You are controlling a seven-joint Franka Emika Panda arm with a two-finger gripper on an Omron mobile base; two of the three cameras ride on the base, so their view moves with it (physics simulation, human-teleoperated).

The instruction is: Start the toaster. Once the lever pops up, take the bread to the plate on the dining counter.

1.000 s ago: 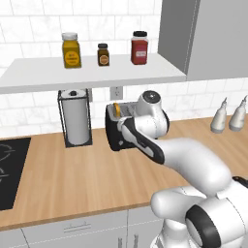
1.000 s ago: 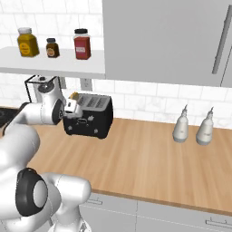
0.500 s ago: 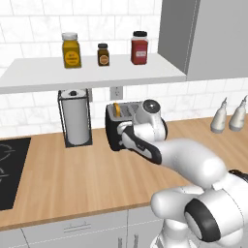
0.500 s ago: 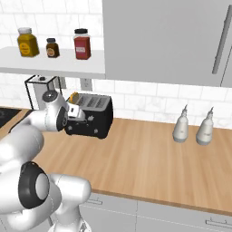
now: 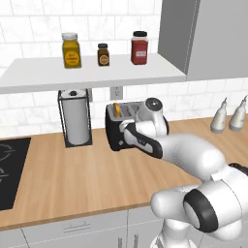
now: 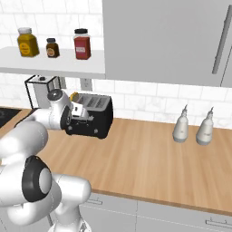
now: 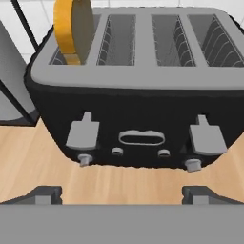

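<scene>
In front of the toaster (image 7: 138,95), the gripper (image 7: 121,193) hovers with jaws spread wide, empty. The bread (image 7: 74,29) stands in the leftmost slot. Pressing the right lever (image 7: 206,138) instead of the left lever (image 7: 82,133) wouldn't toast it.

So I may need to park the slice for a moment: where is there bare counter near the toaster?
Bare wood runs between the toaster and the two pale bottles, and along the counter's front edge. Left of the toaster it is tight: the paper towel holder stands close, with the dark cooktop beyond. The gripper sits at the toaster's front.
</scene>
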